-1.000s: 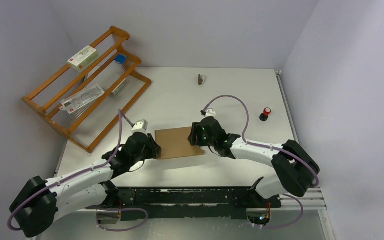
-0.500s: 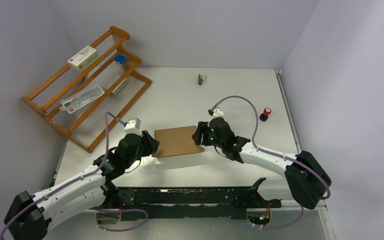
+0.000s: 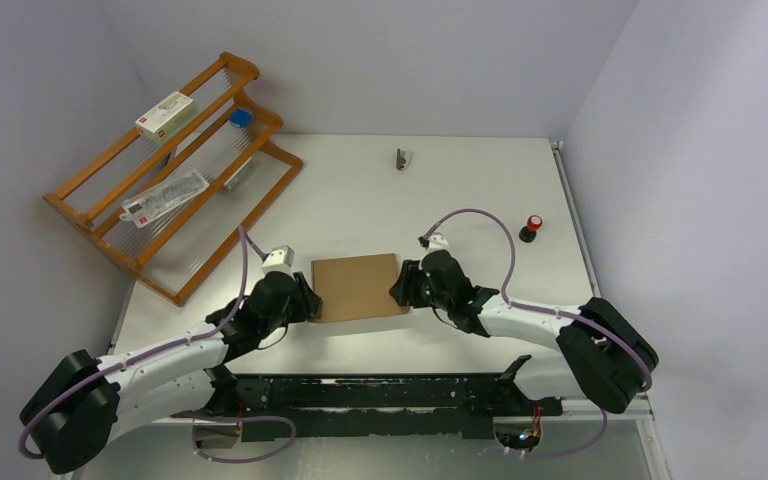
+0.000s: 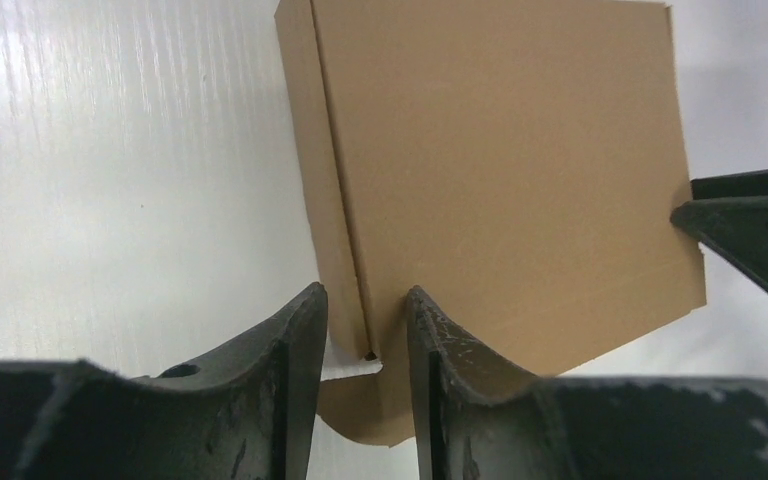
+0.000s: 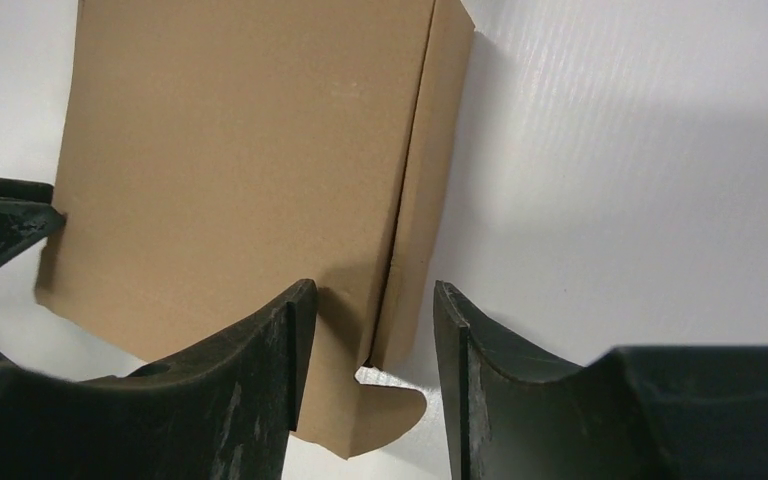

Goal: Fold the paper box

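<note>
A: Where do we stand with the paper box (image 3: pixel 358 286)?

B: It lies flat in the middle of the desk (image 3: pixel 460 190), between our two arms. We judge it nearly folded. The lid (image 4: pixel 500 160) is down over the walls, but a rounded tab (image 5: pixel 385 415) pokes out loose at the near right corner, and there is a like one at the near left.

A: And what have we got on it?

B: Our left fingers (image 4: pixel 300 340) stand narrowly apart astride the left side wall (image 4: pixel 330 180), close to its near end. We cannot tell whether they pinch it or only flank it. Our right fingers (image 5: pixel 280 340) are spread wider astride the right wall. Bare desk shows between that wall and the outer finger, so nothing is gripped there.

A: So the step in hand?

B: Closing the sides, we think. Next we need to squeeze both walls in together, so the box doesn't skid, and to tuck those tabs in.

A: Anything changed over the last second?

B: The box has kept its place. Our right fingers have slid down its right edge toward the near corner. The left arm swung out and came back to the left edge.
</note>
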You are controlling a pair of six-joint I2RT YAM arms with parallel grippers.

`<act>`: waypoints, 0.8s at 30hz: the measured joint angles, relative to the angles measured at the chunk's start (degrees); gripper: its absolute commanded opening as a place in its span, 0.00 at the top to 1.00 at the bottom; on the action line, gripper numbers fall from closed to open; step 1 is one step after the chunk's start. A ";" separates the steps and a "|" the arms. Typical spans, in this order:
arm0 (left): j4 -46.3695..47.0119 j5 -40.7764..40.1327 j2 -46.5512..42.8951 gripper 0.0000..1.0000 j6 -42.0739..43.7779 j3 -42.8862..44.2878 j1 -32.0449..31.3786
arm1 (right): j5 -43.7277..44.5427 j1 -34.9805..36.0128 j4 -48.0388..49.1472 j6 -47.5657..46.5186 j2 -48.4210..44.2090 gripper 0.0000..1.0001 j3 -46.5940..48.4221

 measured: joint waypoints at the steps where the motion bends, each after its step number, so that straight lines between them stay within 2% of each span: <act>1: 0.50 0.20 0.24 0.61 -0.04 -0.59 0.00 | -0.28 -0.02 0.66 0.15 0.26 0.54 -0.42; 4: 1.75 0.96 0.92 0.62 -0.20 -1.77 0.00 | -1.14 -0.07 2.56 0.70 0.74 0.61 -1.44; 10: 3.69 1.46 2.12 0.63 -0.26 -2.36 0.00 | -2.01 -0.31 6.60 1.51 2.32 0.67 -2.64; 15: 5.33 1.42 3.52 0.59 -0.26 -2.36 0.02 | -2.25 -1.16 12.13 2.78 5.38 0.81 -3.37; 21: 5.86 1.46 2.73 0.58 -0.44 -3.10 0.17 | -2.95 -1.81 17.44 4.26 6.86 0.81 -4.98; 24: 5.64 1.44 1.36 0.61 -0.46 -3.80 0.17 | -3.96 -1.97 18.32 4.79 6.54 0.76 -5.70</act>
